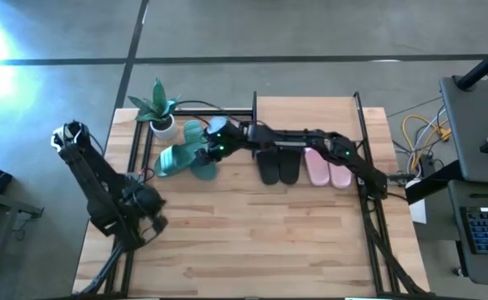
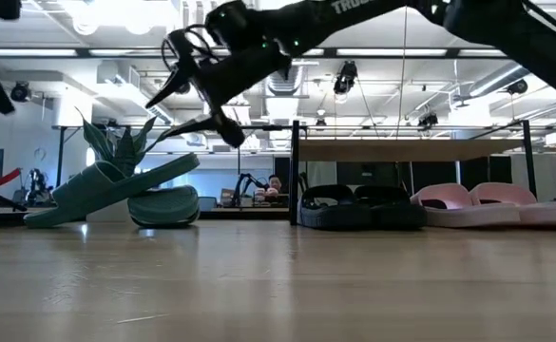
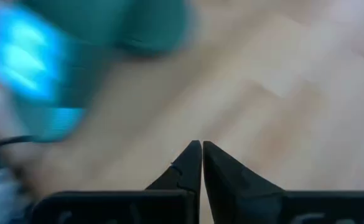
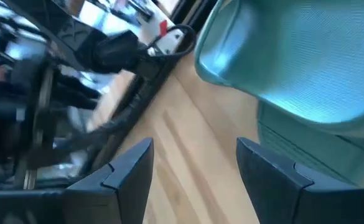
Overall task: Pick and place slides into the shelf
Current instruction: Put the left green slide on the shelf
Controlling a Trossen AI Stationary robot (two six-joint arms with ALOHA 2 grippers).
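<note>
Two teal-green slides (image 1: pixel 179 156) lie near the table's far left, next to a potted plant. In the low view one teal slide (image 2: pixel 106 190) leans tilted with its heel end on the other teal slide (image 2: pixel 165 205). The black pair (image 1: pixel 277 165) and the pink pair (image 1: pixel 327 169) sit on the tabletop, in front of the shelf's raised board. My right gripper (image 2: pixel 184 106) hangs open in the air just above the teal slides and touches nothing; its wrist view shows a teal slide (image 4: pixel 300 62) past the fingers. My left gripper (image 3: pixel 201 149) is shut and is moving at the table's left (image 1: pixel 148 207).
A potted plant (image 1: pixel 160 110) stands at the far left corner behind the teal slides. Black frame rails (image 1: pixel 135 142) run along the table's left and right sides. The near half of the wooden tabletop (image 1: pixel 252 242) is bare board.
</note>
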